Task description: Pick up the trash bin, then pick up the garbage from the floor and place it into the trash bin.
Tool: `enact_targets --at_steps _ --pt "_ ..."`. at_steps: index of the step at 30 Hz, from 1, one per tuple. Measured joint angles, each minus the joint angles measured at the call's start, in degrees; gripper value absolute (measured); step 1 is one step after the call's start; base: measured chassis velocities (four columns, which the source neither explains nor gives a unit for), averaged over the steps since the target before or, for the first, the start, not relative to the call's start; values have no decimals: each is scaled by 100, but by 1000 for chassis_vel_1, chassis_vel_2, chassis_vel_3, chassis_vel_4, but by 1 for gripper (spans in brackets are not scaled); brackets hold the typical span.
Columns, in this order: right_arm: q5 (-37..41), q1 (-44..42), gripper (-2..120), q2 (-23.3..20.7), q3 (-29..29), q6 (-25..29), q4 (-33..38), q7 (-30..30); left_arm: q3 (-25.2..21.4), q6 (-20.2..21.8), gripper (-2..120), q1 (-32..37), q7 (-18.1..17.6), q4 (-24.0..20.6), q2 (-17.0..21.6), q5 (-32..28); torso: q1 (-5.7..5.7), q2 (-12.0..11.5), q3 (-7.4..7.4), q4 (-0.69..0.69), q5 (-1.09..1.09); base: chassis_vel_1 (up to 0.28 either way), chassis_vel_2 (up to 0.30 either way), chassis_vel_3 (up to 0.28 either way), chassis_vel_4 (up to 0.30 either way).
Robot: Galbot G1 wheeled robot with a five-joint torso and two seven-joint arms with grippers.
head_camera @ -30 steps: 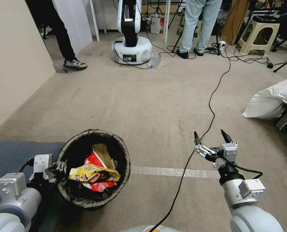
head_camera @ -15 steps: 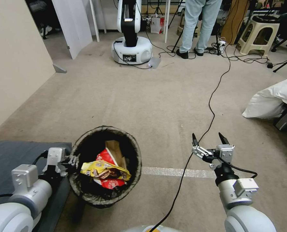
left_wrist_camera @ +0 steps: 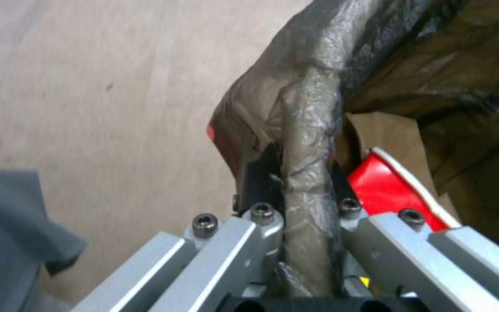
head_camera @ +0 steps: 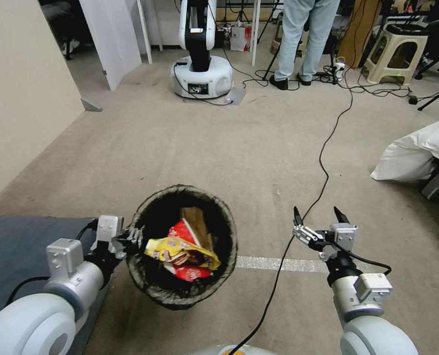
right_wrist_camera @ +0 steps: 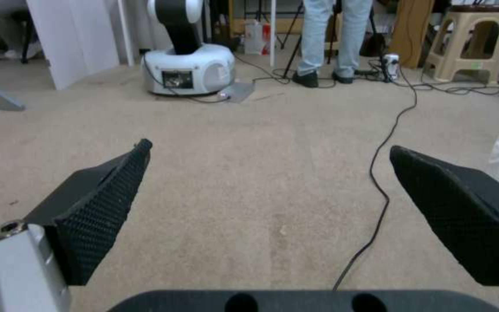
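Head view: left end effector (head_camera: pixel 133 235) clamped on the left rim of the trash bin (head_camera: pixel 153 288), holding it off the carpeted floor (head_camera: pixel 229 148) in front of the robot, between the grey mat (head_camera: pixel 12 246) at the lower left and the pale tape strip (head_camera: pixel 278 265) on the carpet. Dark bag liner (head_camera: pixel 229 231) folded over the bin's rim all the way round. Inside the bin, garbage heaped together: yellow snack packet (head_camera: pixel 180 250) lying on top, red-and-white wrapper (head_camera: pixel 187 272) beneath it, tan paper bag (head_camera: pixel 194 221) standing toward the far wall. Left wrist view: liner-wrapped rim (left_wrist_camera: pixel 310 130) pinched between two dark fingers (left_wrist_camera: pixel 261 171), metal linkages drawn in close on either side, a red-and-white wrapper (left_wrist_camera: pixel 388 186) and the tan paper bag (left_wrist_camera: pixel 388 134) just behind the rim. Right end effector (head_camera: pixel 318 217) hovering above the carpet to the right of the bin, well apart from it, spread wide and holding nothing, a black cable (head_camera: pixel 323 162) running across the floor under it. Right wrist view: both black textured fingers (right_wrist_camera: pixel 96 208) splayed far apart over bare carpet (right_wrist_camera: pixel 261 182), the black cable (right_wrist_camera: pixel 377 182) trailing between them toward the far end of the room. White bedding (head_camera: pixel 417 148) at the right edge of the floor, another robot's white base (head_camera: pixel 202 74) at the far end.
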Motion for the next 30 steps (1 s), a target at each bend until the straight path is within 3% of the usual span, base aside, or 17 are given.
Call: enact_targets --at_steps 5,9,12,30 --pt "24 -1 100 18 28 -9 -2 15 275 0 1 -160 -284 246 28 -82 0 0 0 1 0 0 0 0 0" --pt "39 -1 100 54 50 -9 -19 21 708 0 1 -402 -785 593 32 -268 0 0 0 0 0 0 0 0 0" --pt "40 0 100 67 65 -9 -31 23 865 0 1 -456 -952 713 25 -418 0 0 0 0 0 0 0 0 0" --pt "105 29 100 99 96 -10 -75 43 1267 0 1 -698 -1794 1297 -137 -1228 0 0 0 0 0 0 0 0 0"
